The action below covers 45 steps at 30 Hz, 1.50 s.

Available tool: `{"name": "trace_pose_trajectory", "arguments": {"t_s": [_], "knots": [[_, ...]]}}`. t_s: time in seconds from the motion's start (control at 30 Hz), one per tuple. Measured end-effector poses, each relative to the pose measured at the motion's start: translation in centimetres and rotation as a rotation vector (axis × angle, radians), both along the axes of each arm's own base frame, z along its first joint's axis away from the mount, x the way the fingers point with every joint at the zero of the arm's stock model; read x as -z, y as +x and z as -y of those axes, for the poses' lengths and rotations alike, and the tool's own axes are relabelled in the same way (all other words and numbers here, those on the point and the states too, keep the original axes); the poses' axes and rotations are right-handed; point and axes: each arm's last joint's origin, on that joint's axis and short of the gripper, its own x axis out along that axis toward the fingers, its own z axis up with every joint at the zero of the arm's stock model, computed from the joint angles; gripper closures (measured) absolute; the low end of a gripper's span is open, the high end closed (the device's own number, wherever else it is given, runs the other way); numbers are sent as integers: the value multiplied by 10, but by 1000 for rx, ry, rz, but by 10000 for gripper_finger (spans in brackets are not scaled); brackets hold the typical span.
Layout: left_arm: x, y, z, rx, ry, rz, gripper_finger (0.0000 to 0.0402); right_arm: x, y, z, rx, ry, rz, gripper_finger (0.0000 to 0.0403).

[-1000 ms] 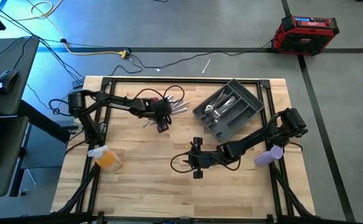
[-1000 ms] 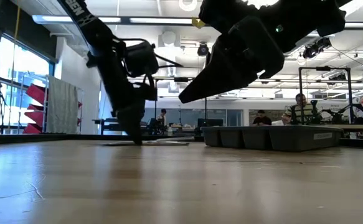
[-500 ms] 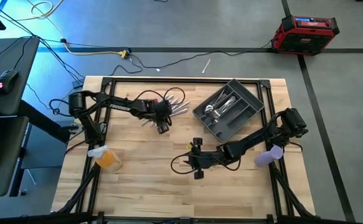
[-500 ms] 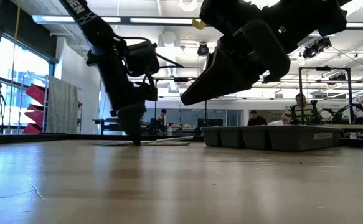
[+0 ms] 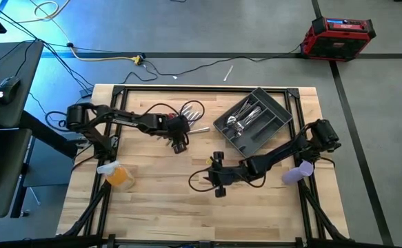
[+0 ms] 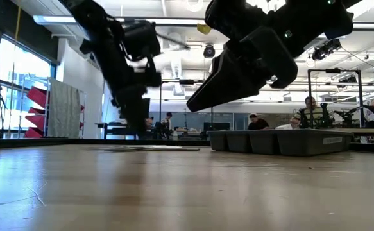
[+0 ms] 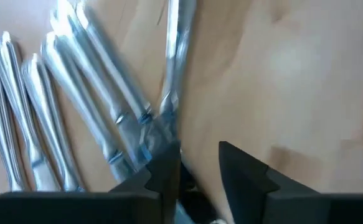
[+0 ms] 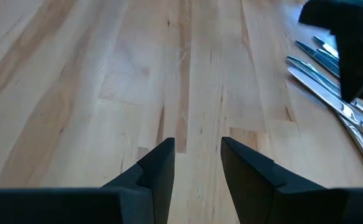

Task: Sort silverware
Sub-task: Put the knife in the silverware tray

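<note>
Loose silverware lies fanned on the wood at the far middle of the table, seen close up as silverware. One piece lies apart on the pile's near side. My left gripper hovers open just off the pile's near-left end; the fingers of my left gripper show a piece of silverware between them. The dark grey tray to the right holds more silverware. My right gripper hangs open above the middle of the table, nothing between the fingers of my right gripper.
A black frame rail runs round the table's edges. An orange thing sits at the near left and a lilac one at the near right. Bare wood spreads along the near side. People sit far off in the room.
My left gripper has risen off the table beside the pile and drawn back a little toward the table's near side. One piece of silverware now lies apart from the pile, on its near side, pointing toward the tray.
</note>
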Motion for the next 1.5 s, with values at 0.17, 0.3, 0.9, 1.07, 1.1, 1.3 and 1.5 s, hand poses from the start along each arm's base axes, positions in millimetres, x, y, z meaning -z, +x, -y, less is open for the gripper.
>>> {"name": "trace_pose_trajectory", "arguments": {"t_s": [0.17,0.3,0.9,1.07,1.1,1.3,1.5], "knots": [[18,1,-6,-31,-17,-65,220,0,0,0,1,2,0,285],[27,1,-5,-64,-28,-106,188,0,0,0,-3,3,-4,285],[24,0,1,-123,5,-176,398,0,0,0,-6,3,-6,285],[6,0,8,-100,17,-181,400,0,0,1,5,-5,-3,285],[3,1,10,-96,21,-165,400,0,0,2,5,-8,-3,285],[2,3,28,-53,5,-160,400,0,1,5,17,-4,2,285],[1,4,37,-30,64,-161,398,0,4,11,52,17,8,285]]}}
